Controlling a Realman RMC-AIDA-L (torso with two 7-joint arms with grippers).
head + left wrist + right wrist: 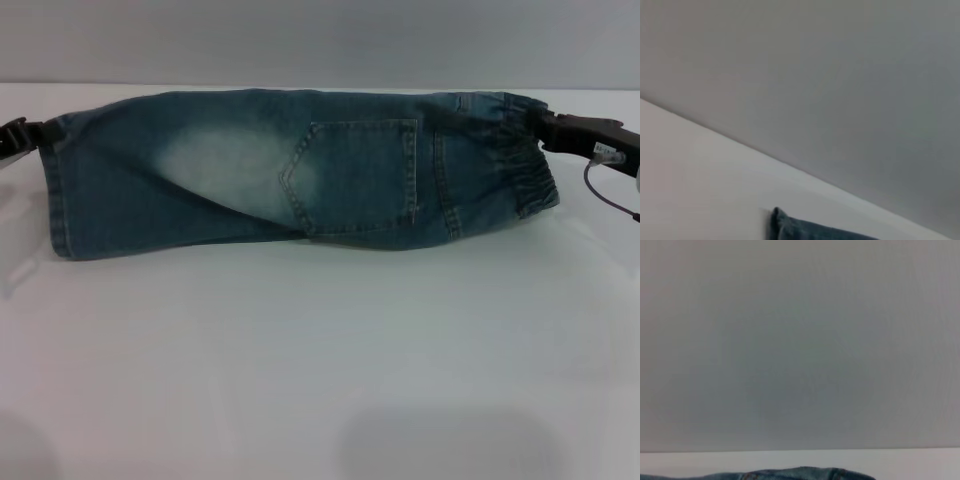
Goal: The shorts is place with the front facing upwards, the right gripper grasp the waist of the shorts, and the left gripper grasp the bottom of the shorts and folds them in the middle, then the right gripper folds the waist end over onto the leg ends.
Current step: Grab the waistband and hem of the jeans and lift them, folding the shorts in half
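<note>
Denim shorts [300, 170] are held stretched lengthwise above the white table [320, 360], folded in half with 1 back pocket [355, 178] facing the head camera. The right gripper [548, 128] is clamped on the elastic waist; the left gripper [35, 135] is clamped on the leg hem.

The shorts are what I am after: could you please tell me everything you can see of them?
The shorts are blue denim with a faded pale patch and a stitched patch pocket showing. They are folded lengthwise into a long band, stretched sideways above the white table. The gathered elastic waist lies at the robot's right, where the right gripper pinches it; the hemmed leg ends are at the left, held by the left gripper. The lower edge sags toward the table; whether it touches cannot be told.
</note>
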